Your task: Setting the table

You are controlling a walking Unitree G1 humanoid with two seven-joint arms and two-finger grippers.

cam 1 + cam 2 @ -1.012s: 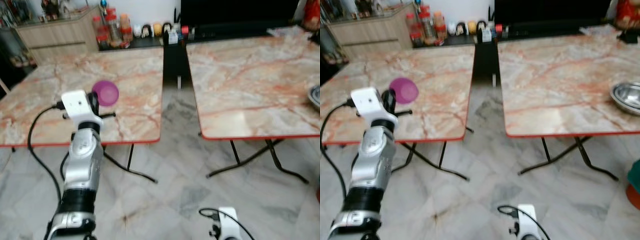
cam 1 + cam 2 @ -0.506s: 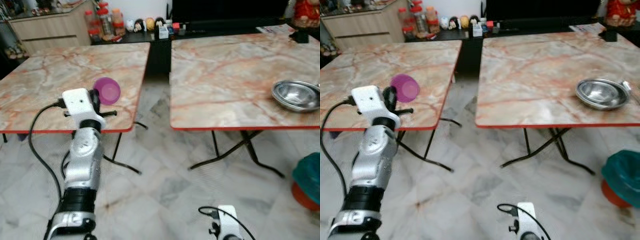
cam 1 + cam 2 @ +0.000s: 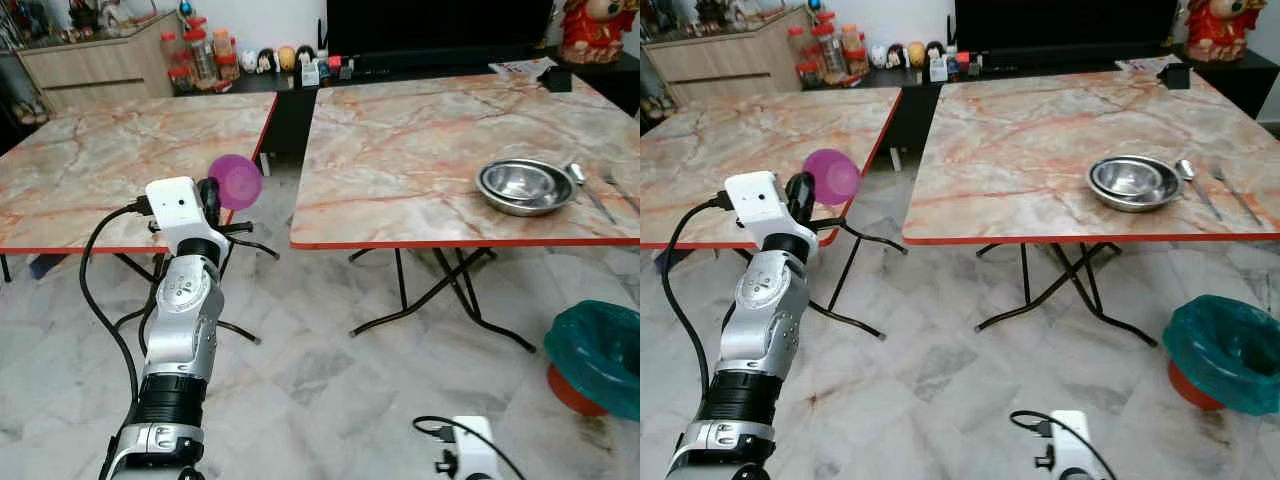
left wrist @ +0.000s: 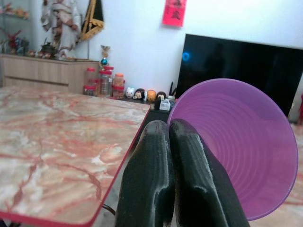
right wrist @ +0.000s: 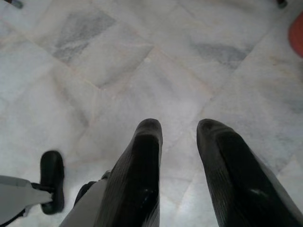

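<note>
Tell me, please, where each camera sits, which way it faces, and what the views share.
Left eye and right eye views: on the head, looking forward and down at two marble tables; the left arm shows.
Left wrist view: along the left gripper, holding the purple cup.
Right wrist view: along the right gripper, toward the floor.
Shared: cup and steel bowl.

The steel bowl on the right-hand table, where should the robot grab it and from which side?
Grip the steel bowl by its thin raised rim on the side nearest the table's front edge, one finger inside and one outside, coming from above. It sits upright and wide-mouthed, too broad to span. Avoid the right side, where a spoon lies right beside the rim.
</note>
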